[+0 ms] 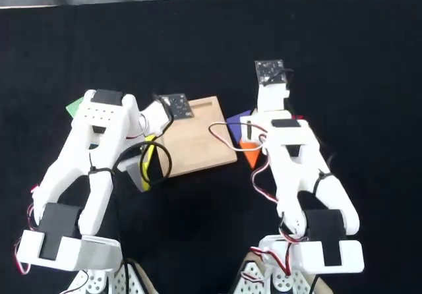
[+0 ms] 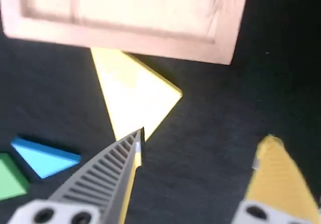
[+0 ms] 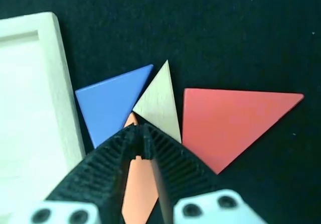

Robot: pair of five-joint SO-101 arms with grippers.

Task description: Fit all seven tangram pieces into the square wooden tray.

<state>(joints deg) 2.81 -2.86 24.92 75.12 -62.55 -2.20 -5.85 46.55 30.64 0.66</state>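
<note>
The square wooden tray (image 1: 198,142) lies between the two arms with nothing in it. My left gripper (image 2: 205,136) hangs open just off the tray's rim (image 2: 150,40), with a yellow triangle (image 2: 133,96) lying flat under its grey finger (image 2: 115,169). Beside that lie a light blue piece (image 2: 45,156) and a green piece (image 2: 10,176). My right gripper (image 3: 138,128) is shut, its tips over an orange piece (image 3: 138,189). Around those tips fan a blue triangle (image 3: 113,103), a bare wood triangle (image 3: 158,106) and a large red triangle (image 3: 230,121).
The table is covered in black cloth (image 1: 343,57). In the high view the green piece (image 1: 74,106) peeks out behind the left arm, and the blue triangle (image 1: 239,124) and orange piece (image 1: 249,154) sit against the tray's right side.
</note>
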